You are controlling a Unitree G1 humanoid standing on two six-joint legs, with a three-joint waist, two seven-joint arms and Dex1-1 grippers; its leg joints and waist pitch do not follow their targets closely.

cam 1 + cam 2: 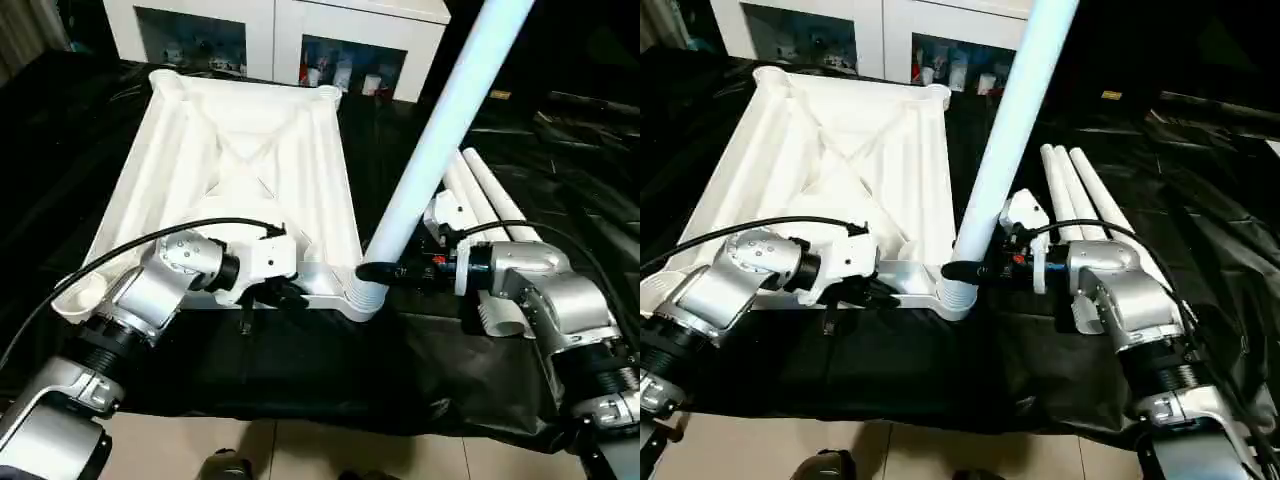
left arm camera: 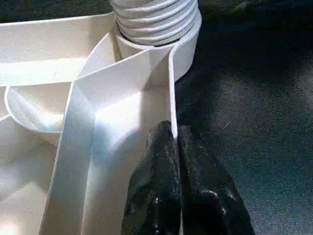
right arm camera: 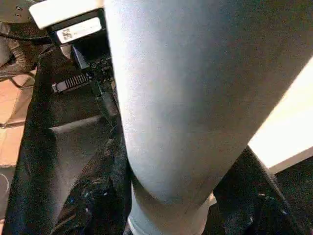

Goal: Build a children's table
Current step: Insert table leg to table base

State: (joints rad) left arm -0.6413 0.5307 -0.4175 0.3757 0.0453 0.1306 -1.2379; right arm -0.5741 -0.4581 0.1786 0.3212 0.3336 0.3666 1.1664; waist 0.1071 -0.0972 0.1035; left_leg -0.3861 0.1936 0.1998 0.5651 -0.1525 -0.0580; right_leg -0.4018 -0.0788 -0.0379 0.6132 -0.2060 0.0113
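Black cloth covers the work table [image 1: 300, 385] where the upturned children's table [image 1: 240, 170] lies; left gripper [image 2: 176, 142] pinches its near rim, right gripper [image 1: 385, 272] clasps a leg [image 1: 440, 140] entering the near-right corner socket (apparently threaded), likely needing twisting home next.

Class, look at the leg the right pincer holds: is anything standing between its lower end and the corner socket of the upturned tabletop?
Nothing visible. The leg already has its ribbed end in the near corner socket, with the right pincer closed around it just above.
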